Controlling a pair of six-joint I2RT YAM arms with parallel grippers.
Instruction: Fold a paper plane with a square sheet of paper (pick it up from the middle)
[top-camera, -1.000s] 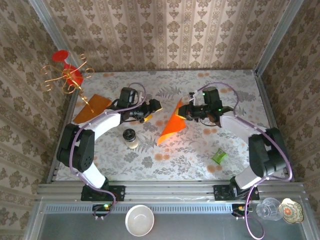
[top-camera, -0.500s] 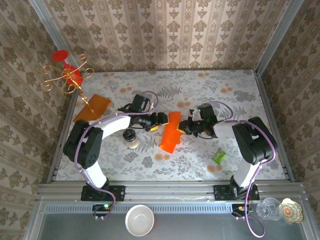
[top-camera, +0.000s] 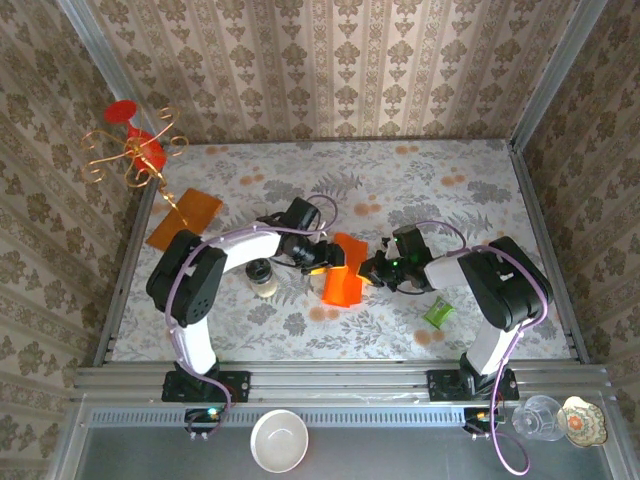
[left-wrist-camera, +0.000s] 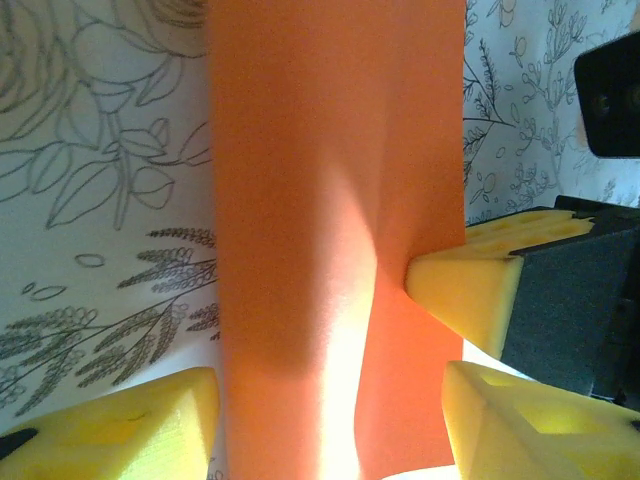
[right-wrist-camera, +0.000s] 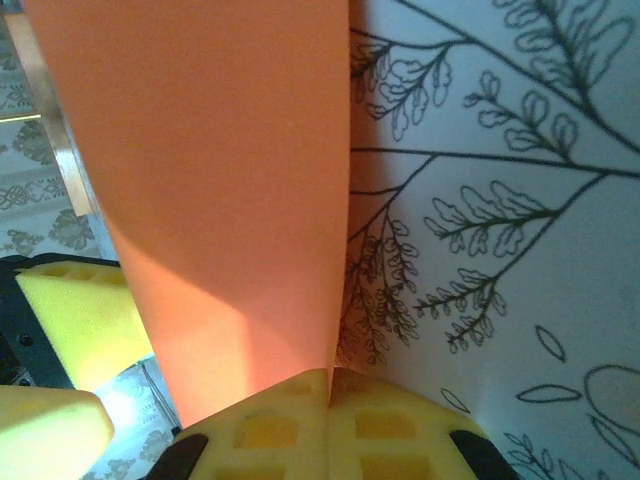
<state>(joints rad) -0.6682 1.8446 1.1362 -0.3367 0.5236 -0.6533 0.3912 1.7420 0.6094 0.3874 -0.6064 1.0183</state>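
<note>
The square sheet of paper (top-camera: 343, 272) is bright red-orange and stands bent over on the flowered table between the two arms. My right gripper (top-camera: 376, 268) is shut on its right edge; in the right wrist view the yellow pads (right-wrist-camera: 300, 420) meet on the paper's edge (right-wrist-camera: 220, 180). My left gripper (top-camera: 326, 256) is at the sheet's left side. In the left wrist view the paper (left-wrist-camera: 330, 200) runs between its two yellow fingers (left-wrist-camera: 120, 425), which stand apart, so the left gripper (left-wrist-camera: 330, 415) is open. A pad of the right gripper (left-wrist-camera: 465, 285) presses the sheet from the right.
A duller amber-orange sheet (top-camera: 183, 217) lies at the left, by a gold wire stand with red pieces (top-camera: 135, 155). A small jar (top-camera: 263, 278) stands just left of the left gripper. A green packet (top-camera: 437, 313) lies at front right. A white bowl (top-camera: 279, 440) sits below the rail.
Both grippers have come together and down toward the table's middle. The paper has dropped from a raised, spread sheet to a narrow bent shape. The left jaws have narrowed around it.
</note>
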